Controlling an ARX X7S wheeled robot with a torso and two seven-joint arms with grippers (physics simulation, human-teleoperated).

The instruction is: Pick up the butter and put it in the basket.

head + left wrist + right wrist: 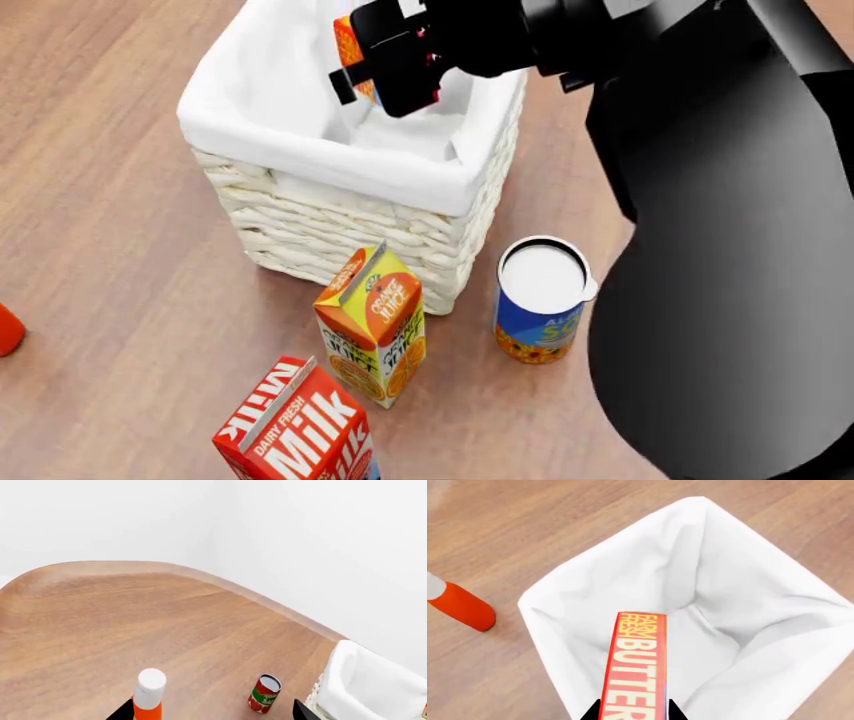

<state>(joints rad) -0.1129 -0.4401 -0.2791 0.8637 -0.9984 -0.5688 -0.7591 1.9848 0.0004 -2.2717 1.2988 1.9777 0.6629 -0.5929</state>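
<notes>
My right gripper (387, 62) is shut on the butter (635, 665), a slim red-orange box with pale "BUTTER" lettering, and holds it above the open mouth of the basket (350, 225). In the right wrist view the box points into the white cloth liner (727, 595), and the part of the basket's inside that shows has nothing in it. In the head view only an orange edge of the butter (347, 42) shows beside the black fingers. My left gripper (210, 714) is open and empty, low over the table, away from the basket (360, 690).
An orange juice carton (372, 322), a red milk carton (296, 432) and a blue can (541, 300) stand in front of the basket. A tomato can (265, 693) and a white-capped orange bottle (149, 695) stand by the left gripper.
</notes>
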